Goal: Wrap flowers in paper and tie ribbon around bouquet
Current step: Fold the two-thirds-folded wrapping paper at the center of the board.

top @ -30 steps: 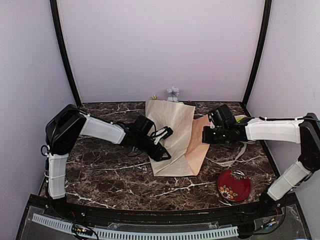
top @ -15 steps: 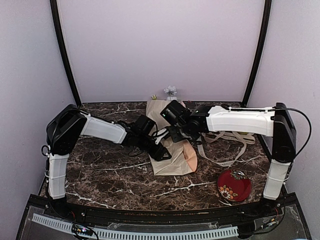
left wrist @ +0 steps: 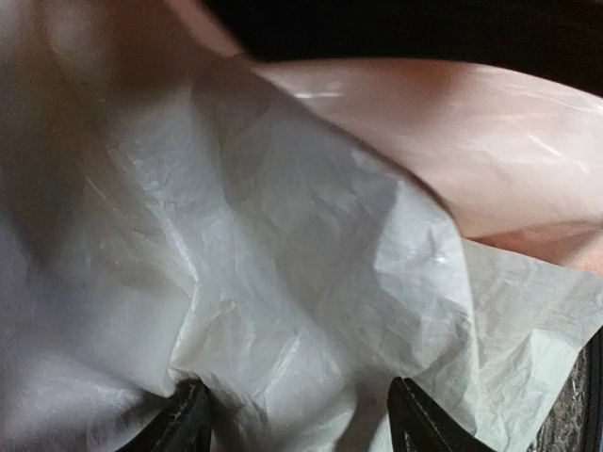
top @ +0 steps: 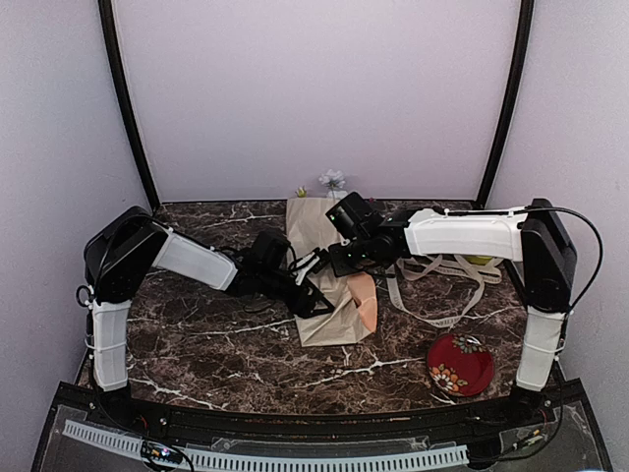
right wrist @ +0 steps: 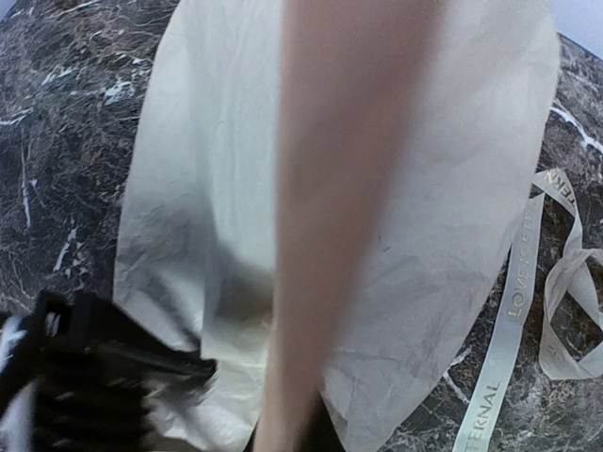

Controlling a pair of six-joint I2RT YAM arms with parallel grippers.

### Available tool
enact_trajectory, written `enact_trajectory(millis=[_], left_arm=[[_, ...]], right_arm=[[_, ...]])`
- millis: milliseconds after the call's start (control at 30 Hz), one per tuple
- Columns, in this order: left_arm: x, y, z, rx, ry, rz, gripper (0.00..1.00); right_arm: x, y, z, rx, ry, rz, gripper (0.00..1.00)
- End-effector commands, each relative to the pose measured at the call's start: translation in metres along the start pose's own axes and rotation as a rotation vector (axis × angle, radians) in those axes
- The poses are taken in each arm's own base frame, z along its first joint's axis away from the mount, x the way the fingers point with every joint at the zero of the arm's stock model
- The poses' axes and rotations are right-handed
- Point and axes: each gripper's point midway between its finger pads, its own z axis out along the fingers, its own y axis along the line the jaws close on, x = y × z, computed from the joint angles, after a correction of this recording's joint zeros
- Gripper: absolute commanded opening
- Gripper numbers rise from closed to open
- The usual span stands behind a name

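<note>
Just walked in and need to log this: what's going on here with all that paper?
Two arms are wrapping flowers in paper. The right gripper has its jaws shut on a peach-sided flap, lifted over the sheet's middle. The left gripper, jaws open, is down at the sheet's near left part with paper between them. The flowers peek out at the far end. The ribbon lies loose to the right, not yet used.

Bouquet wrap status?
Done: flowers show at the far edge of the paper. In hand: right pincer, shut on the paper, folds its peach side over; left pincer sits open on the near part. Left: finishing the wrap, tying the ribbon, which lies loose.
</note>
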Motion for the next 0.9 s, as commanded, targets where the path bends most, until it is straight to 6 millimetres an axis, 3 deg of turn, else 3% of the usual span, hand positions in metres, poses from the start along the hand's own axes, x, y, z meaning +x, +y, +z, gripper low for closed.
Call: enact_trajectory(millis=[0, 300, 400, 467, 567, 667, 867], left_arm=[[-0.015, -0.036, -0.019, 0.136, -0.086, 0.031, 0.66], [-0.036, -0.062, -0.051, 0.248, -0.217, 0.048, 0.67], [-0.047, -0.064, -0.071, 0.242, -0.253, 0.045, 0.65], [-0.054, -0.050, -0.087, 0.184, -0.291, 0.013, 0.64], [-0.060, 0.001, -0.096, -0.029, -0.295, -0.067, 0.60], [-0.045, 0.044, -0.074, -0.171, -0.179, -0.137, 0.57], [-0.026, 0.085, -0.041, -0.274, -0.076, -0.236, 0.55]], right_arm=[[-0.005, 0.004, 0.017, -0.120, -0.012, 0.105, 0.00], [0.024, -0.002, 0.045, -0.104, 0.070, 0.090, 0.00], [0.031, -0.009, 0.049, -0.065, 0.094, 0.080, 0.00], [0.033, -0.014, 0.046, -0.047, 0.094, 0.074, 0.00], [0.032, -0.013, 0.040, -0.048, 0.082, 0.054, 0.00], [0.031, -0.011, 0.035, -0.008, 0.069, 0.003, 0.00], [0.027, -0.011, 0.018, 0.114, 0.029, -0.104, 0.00]])
